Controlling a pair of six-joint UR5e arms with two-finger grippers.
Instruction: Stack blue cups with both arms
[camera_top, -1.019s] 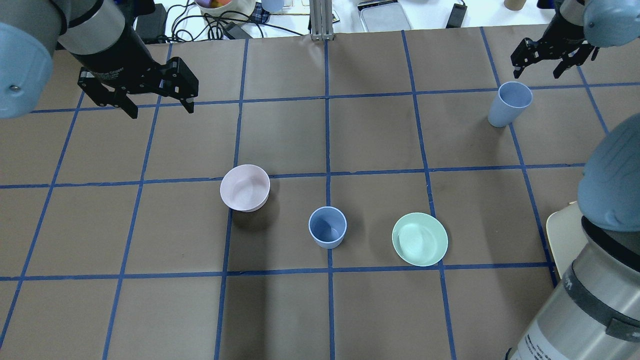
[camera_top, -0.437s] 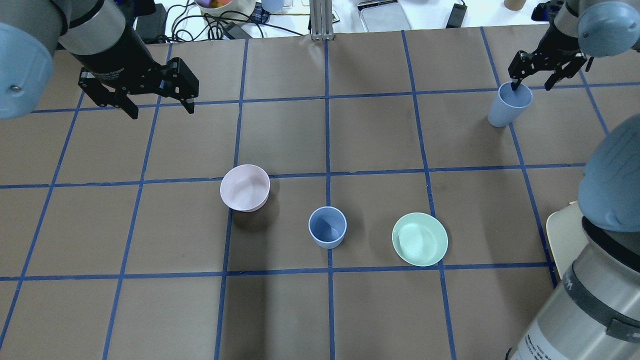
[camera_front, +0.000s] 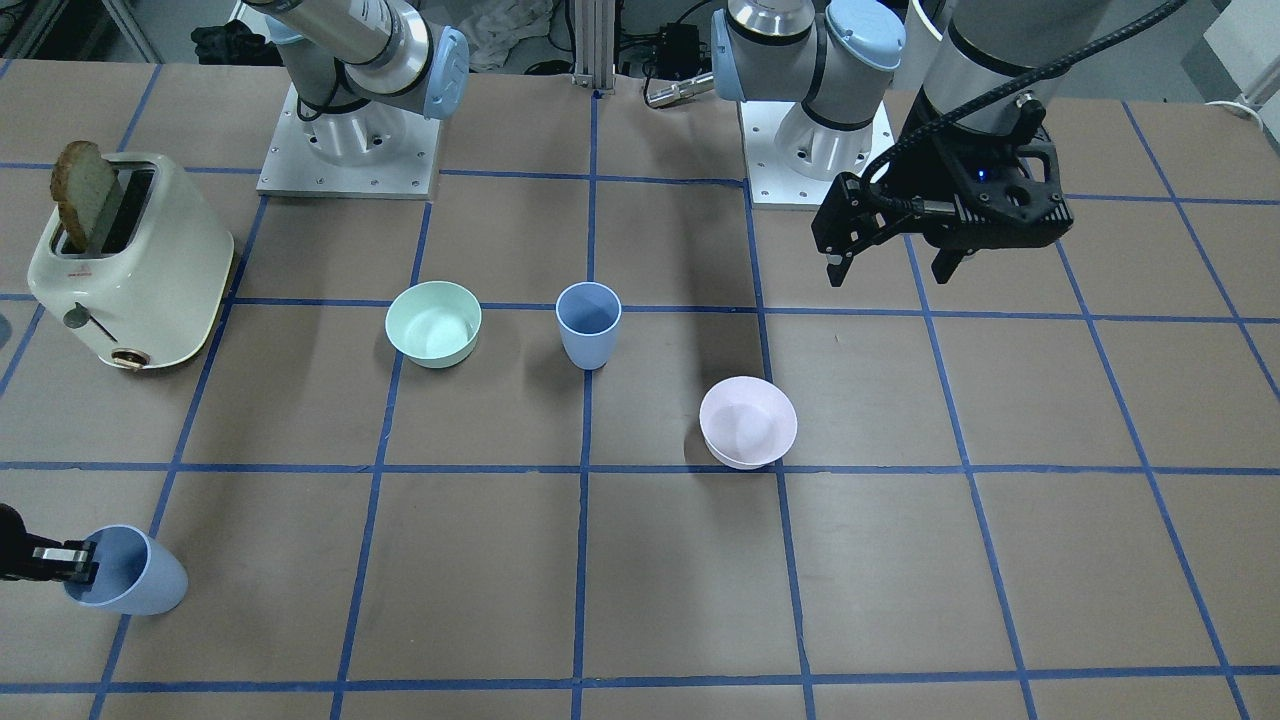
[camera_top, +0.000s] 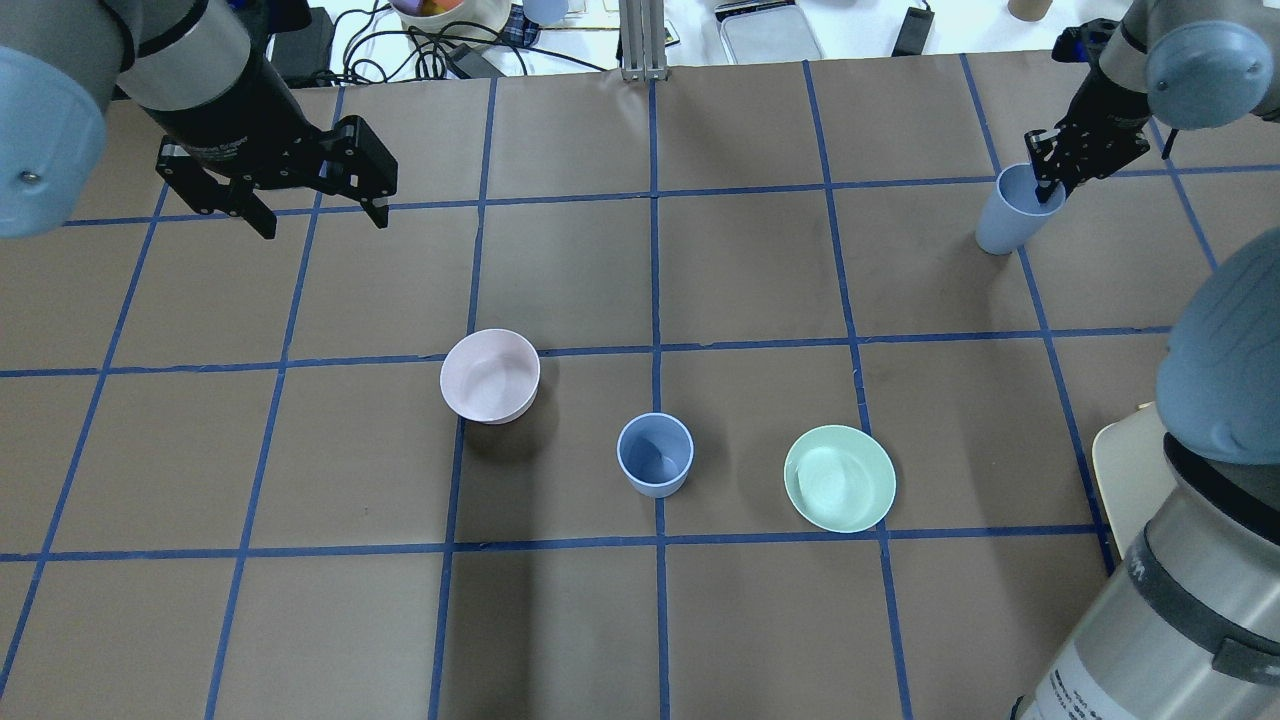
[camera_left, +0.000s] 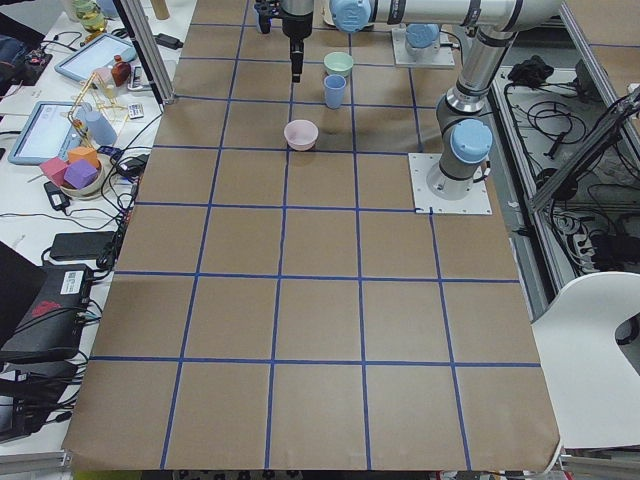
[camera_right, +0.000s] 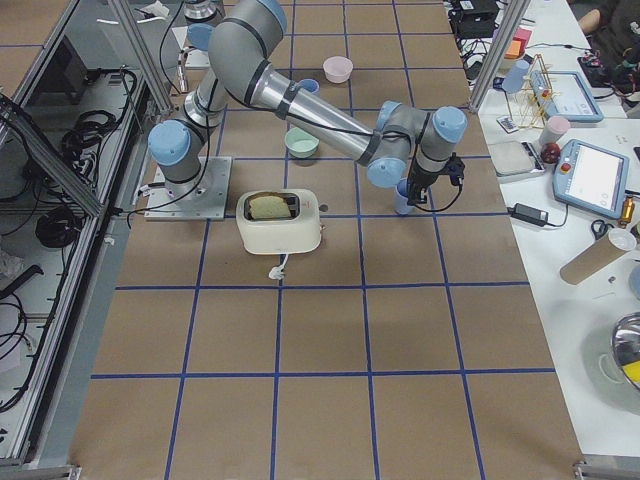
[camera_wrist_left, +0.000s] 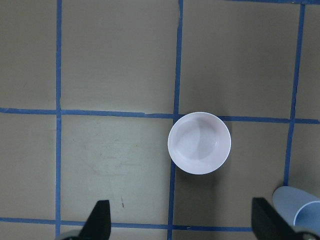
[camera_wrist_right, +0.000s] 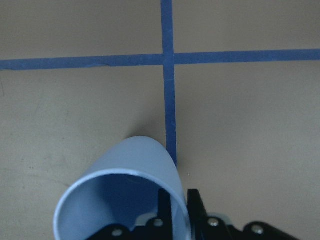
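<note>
One blue cup (camera_top: 655, 457) stands upright near the table's middle, between the two bowls; it also shows in the front view (camera_front: 588, 325). The second blue cup (camera_top: 1003, 220) is at the far right and looks tilted in the front view (camera_front: 135, 575). My right gripper (camera_top: 1045, 186) is closing on this cup's rim, one finger inside and one outside, as the right wrist view (camera_wrist_right: 178, 201) shows. My left gripper (camera_top: 275, 195) hangs open and empty above the far left of the table, well away from both cups.
A pale pink bowl (camera_top: 490, 375) sits left of the middle cup and a mint-green bowl (camera_top: 840, 478) sits right of it. A cream toaster (camera_front: 130, 255) with a slice of bread stands near the right arm's base. Blue tape lines grid the brown table.
My right gripper has come down from above the far cup onto its rim and is closing on the wall. The left arm has not moved.
</note>
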